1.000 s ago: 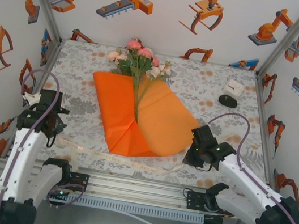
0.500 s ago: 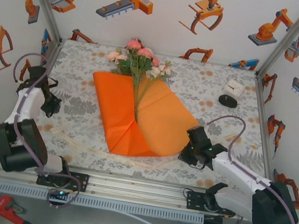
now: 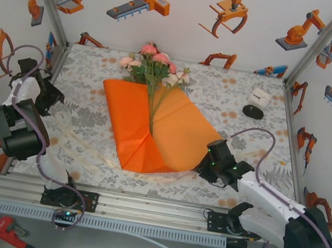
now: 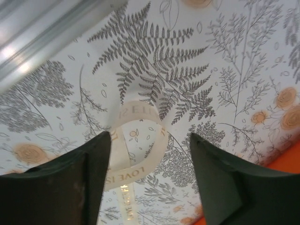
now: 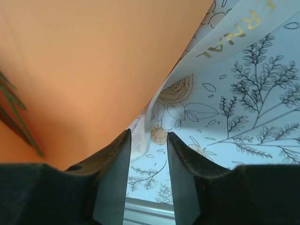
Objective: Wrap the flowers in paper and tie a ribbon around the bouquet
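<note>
The ribbon [image 4: 136, 111], slack across the surface [image 3: 234, 97] from 9 o'clock to the 5 o'clock edge of the paper [image 3: 171, 131] bearing the flowers [image 3: 153, 65], now lies free within the left tool [image 4: 150, 145], spread wide, and the right tool [image 5: 148, 140], narrowly parted, both pressed together a second ago; tying remains undone.

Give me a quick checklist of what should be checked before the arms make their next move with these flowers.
1. Flowers lying on the paper: ok, the stems rest on the sheet.
2. Paper closed around the stems: not ok, the stems lie bare on top.
3. Ribbon tied: not ok, it lies loose on the cloth.
4. Left gripper open: ok, a ribbon loop sits between its jaws.
5. Right gripper gripping the ribbon: not ok, its jaws stand apart beside the ribbon.
</note>
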